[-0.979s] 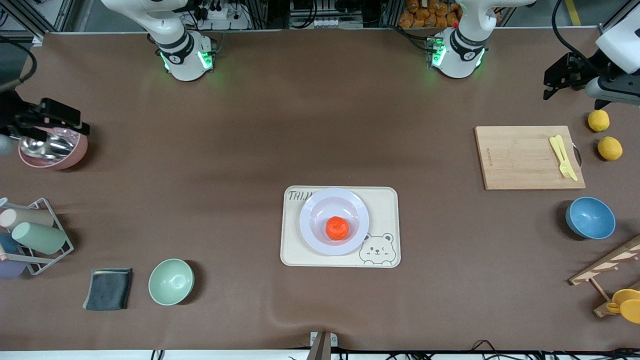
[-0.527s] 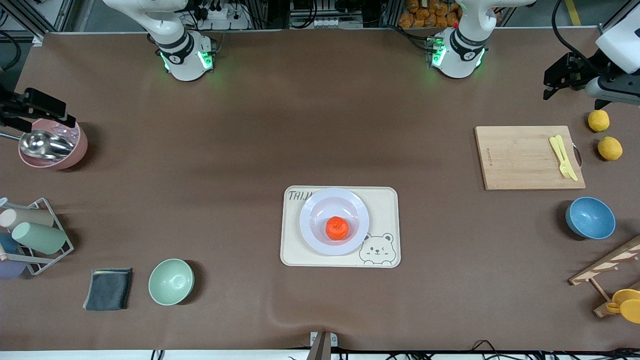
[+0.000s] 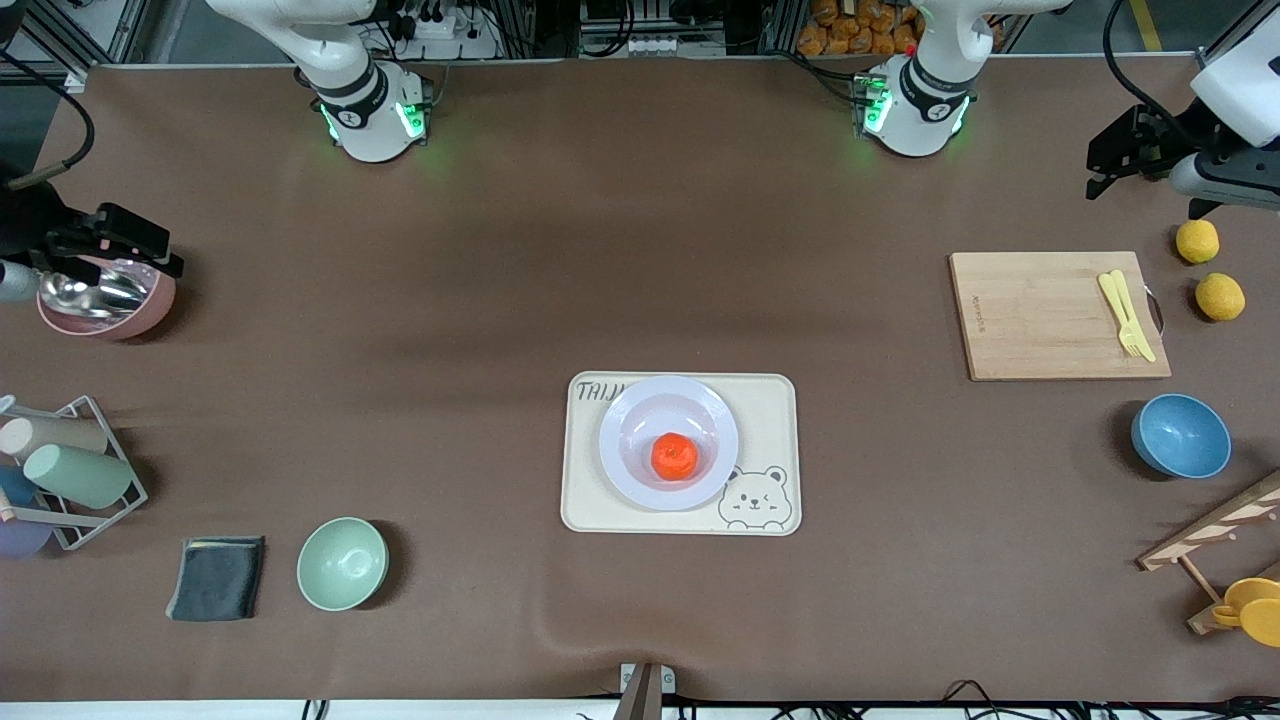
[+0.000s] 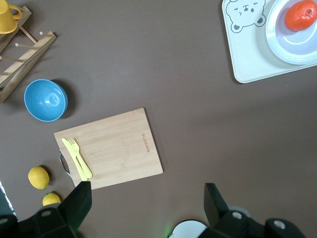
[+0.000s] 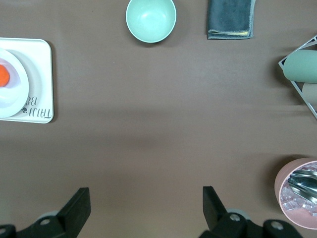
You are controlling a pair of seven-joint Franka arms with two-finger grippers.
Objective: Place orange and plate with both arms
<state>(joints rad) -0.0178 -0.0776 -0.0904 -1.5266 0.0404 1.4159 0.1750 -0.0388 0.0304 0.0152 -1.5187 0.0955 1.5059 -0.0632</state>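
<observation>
Plate (image 3: 668, 441) is covering part of the lettering on the tray (image 3: 770, 400); "THIJ" is showing. In the right wrist view the plate (image 5: 10, 82) and orange (image 5: 3, 75) are running off the edge. In the left wrist view the plate (image 4: 292, 37) is getting cut at the edge too.

Right gripper (image 3: 105, 240) is overlapping the pink bowl (image 3: 130, 305); its arm is leaving the front view. Cup rack (image 3: 70, 470) is being cropped at the edge. Yellow cup (image 3: 1255, 610) and wooden rack (image 3: 1210, 530) are likewise cropped. Board's (image 3: 1050, 315) printed mark is reading too small.

Brown-covered table (image 3: 500, 300) — metal framing along edge
</observation>
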